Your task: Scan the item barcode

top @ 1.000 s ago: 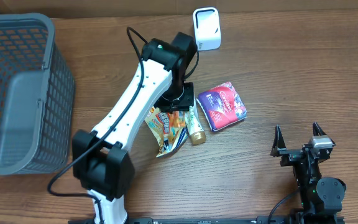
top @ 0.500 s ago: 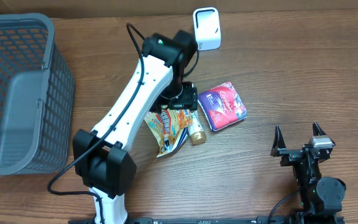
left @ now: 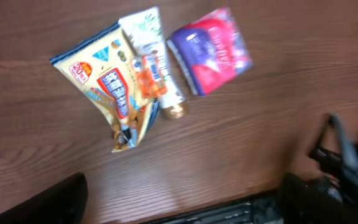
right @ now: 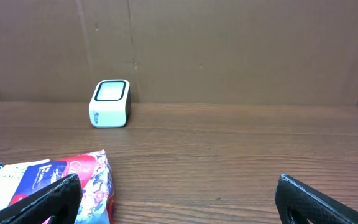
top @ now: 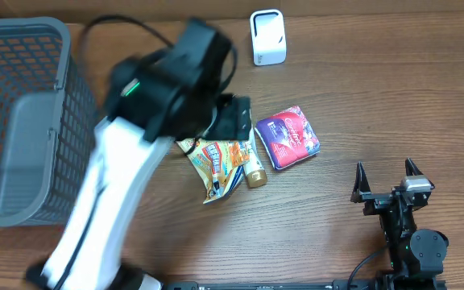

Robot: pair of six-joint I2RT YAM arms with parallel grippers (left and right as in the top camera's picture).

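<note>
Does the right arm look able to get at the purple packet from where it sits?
Probably yes: only bare table lies between the right arm's open fingers and the purple packet; the left arm hangs beyond it. Its stretch is uncertain.

Even indoor light, heavy motion blur.

- Snack packet (left: 107, 84), left wrist view: "20" in a red round badge at 10 o'clock on its face. The white characters on the red band beside it are blurred and not legible.
- Tube (left: 164, 70), at the packet's 2 o'clock: print unreadable.
- Purple pouch (left: 210, 50), at the tube's 2 o'clock: white script, unreadable.
</note>
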